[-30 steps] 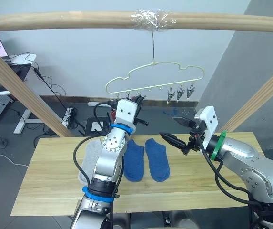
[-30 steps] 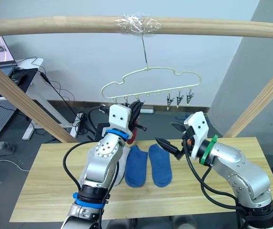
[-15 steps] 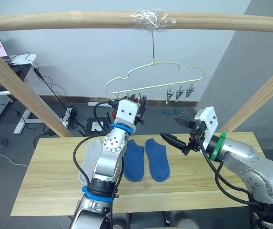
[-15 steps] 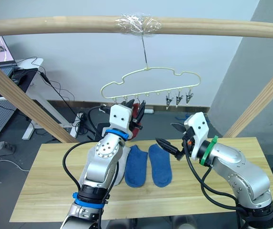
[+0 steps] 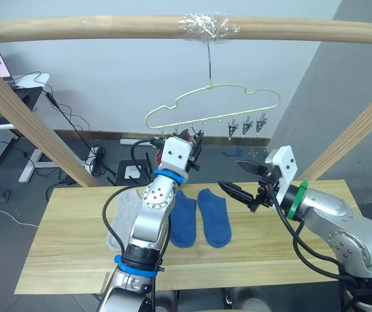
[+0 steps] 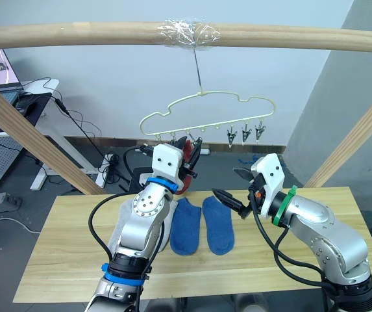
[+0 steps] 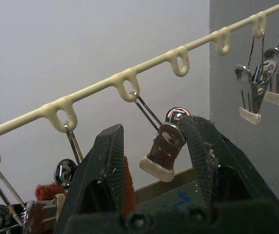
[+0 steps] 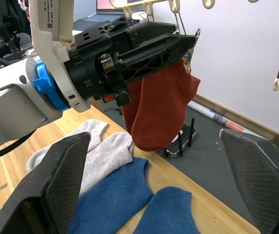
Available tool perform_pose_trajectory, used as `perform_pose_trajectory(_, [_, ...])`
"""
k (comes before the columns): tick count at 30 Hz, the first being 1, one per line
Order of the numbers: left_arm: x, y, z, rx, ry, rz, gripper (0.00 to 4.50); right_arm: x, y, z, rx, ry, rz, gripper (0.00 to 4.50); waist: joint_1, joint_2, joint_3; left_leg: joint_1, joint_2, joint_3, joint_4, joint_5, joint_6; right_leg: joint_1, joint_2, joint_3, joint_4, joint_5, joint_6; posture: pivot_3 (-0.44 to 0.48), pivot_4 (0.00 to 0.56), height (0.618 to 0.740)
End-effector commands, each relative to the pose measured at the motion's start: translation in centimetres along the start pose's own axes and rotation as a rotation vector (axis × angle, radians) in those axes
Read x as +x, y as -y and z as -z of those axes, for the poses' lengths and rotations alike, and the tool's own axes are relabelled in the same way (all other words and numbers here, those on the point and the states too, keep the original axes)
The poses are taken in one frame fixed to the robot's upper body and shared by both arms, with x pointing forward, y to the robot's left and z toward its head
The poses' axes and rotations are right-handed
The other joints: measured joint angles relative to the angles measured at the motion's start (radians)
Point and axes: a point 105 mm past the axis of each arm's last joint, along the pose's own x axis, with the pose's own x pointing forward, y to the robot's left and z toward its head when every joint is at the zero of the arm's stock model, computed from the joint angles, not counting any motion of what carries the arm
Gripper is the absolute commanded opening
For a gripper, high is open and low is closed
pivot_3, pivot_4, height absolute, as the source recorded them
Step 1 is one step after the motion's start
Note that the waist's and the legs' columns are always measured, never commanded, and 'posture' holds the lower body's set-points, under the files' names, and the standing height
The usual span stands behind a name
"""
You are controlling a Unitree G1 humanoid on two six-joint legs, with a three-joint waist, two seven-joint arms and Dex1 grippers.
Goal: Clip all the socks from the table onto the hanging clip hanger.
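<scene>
The task is at an early stage. The left gripper (image 7: pixel 151 161) is raised to the clip hanger (image 5: pixel 202 97), which hangs by its hook from the wooden beam (image 5: pixel 108 27) above the worktop (image 5: pixel 75 260). Its jaws are spread around one small metal clip (image 7: pixel 163 146), seemingly to press it open. A rust red sock (image 8: pixel 158 109) hangs at that end of the hanger, against the left gripper; whether a clip already bites it or the gripper alone carries it is hard to tell. A second red sock may hang beside it. Three clips (image 5: pixel 245 125) at the hanger's far end hang empty. Two blue socks (image 5: pixel 202 218) and two light grey socks (image 8: pixel 98 151) lie flat on the worktop, yet to be clipped. The right gripper (image 5: pixel 237 181) hovers above the worktop near the blue pair, jaws spread and empty.
</scene>
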Motion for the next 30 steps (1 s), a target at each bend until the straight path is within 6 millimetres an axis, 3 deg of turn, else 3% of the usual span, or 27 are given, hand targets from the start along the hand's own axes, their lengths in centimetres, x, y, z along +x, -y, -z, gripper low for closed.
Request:
perform_pose_trajectory(1, [0.1, 0.2, -1.3, -0.033, 0.049, -0.002, 2.11, -0.3, -0.4, -1.0, -0.041, 0.038, -0.001, 4.50, 0.000, 0.000, 0.000, 0.000, 0.000, 0.000, 0.000, 0.000, 0.000, 0.000, 0.000, 0.000, 0.000, 0.000, 0.000, -0.156, 0.189, 0.740])
perform_pose_trajectory(5, [0.1, 0.3, -1.4, -0.050, 0.054, 0.006, 2.11, -0.3, -0.4, -0.9, -0.041, 0.036, -0.002, 4.50, 0.000, 0.000, 0.000, 0.000, 0.000, 0.000, 0.000, 0.000, 0.000, 0.000, 0.000, 0.000, 0.000, 0.000, 0.000, -0.157, 0.190, 0.740])
perform_pose_trajectory(8, [0.0, 0.7, -1.7, -0.035, 0.067, 0.031, 2.65, -0.3, -0.4, -0.9, -0.042, 0.034, -0.001, 4.50, 0.000, 0.000, 0.000, 0.000, 0.000, 0.000, 0.000, 0.000, 0.000, 0.000, 0.000, 0.000, 0.000, 0.000, 0.000, -0.156, 0.189, 0.740])
perform_pose_trajectory(13, [0.1, 0.4, -1.5, -0.028, 0.060, 0.007, 4.10, -0.3, -0.4, -0.9, -0.042, 0.035, -0.001, 4.50, 0.000, 0.000, 0.000, 0.000, 0.000, 0.000, 0.000, 0.000, 0.000, 0.000, 0.000, 0.000, 0.000, 0.000, 0.000, -0.156, 0.188, 0.740])
perform_pose_trajectory(18, [0.1, 0.2, -1.8, -0.029, 0.073, -0.008, 4.10, -0.3, -0.4, -0.8, -0.042, 0.033, -0.001, 4.50, 0.000, 0.000, 0.000, 0.000, 0.000, 0.000, 0.000, 0.000, 0.000, 0.000, 0.000, 0.000, 0.000, 0.000, 0.000, -0.156, 0.188, 0.740])
perform_pose_trajectory(30, [0.1, 1.7, -2.0, -0.163, 0.083, 0.084, 4.10, -0.3, -0.5, -0.6, -0.042, 0.026, -0.007, 4.50, 0.000, 0.000, 0.000, 0.000, 0.000, 0.000, 0.000, 0.000, 0.000, 0.000, 0.000, 0.000, 0.000, 0.000, 0.000, -0.156, 0.179, 0.740])
